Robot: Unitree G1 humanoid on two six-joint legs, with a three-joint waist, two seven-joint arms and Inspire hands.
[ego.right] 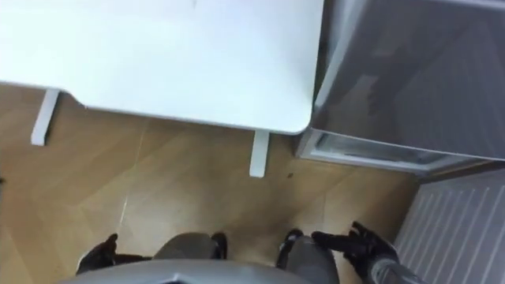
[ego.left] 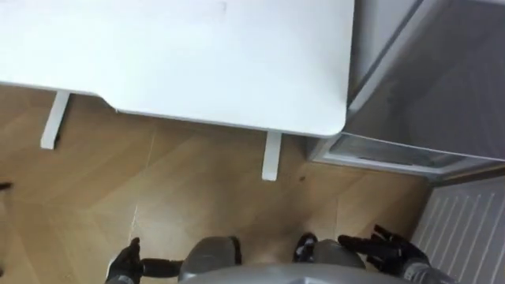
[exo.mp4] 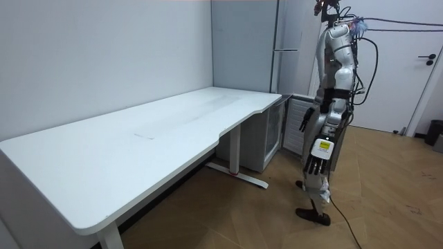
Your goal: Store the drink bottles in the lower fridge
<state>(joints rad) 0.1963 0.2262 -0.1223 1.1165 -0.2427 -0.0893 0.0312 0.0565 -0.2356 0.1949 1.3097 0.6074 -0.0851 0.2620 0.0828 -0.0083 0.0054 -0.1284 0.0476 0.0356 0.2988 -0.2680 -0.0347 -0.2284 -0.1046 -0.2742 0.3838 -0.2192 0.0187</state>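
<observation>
Drinks: where they are I cannot tell; the right hand (ego.left: 387,248) carries none.
Right hand: hangs low at the robot's side, fingers spread and loose, grasping nothing.
Left hand (ego.left: 124,264): low at the other side, over the floor (ego.left: 197,189); it is released.
Desk (ego.left: 197,63): ahead of both hands, its white top bare in the part seen.
Fridge (ego.left: 426,87): grey, ahead and to the right of the right hand, just beside the desk's end corner.
Ribbed panel (ego.left: 465,229): white, close to the right of the right hand; perhaps the lower door standing open, though I cannot be sure.
Stance: upright near the desk's end and the fridge, arms down.
Step in hand: by my reading, fetching a drink has yet to begin.
Doing it well: find the drinks first. Turn with the right arm clear of the ribbed panel. Grasp one drink upright, fingers fully round it. Bend low before reaching into the lower compartment.
</observation>
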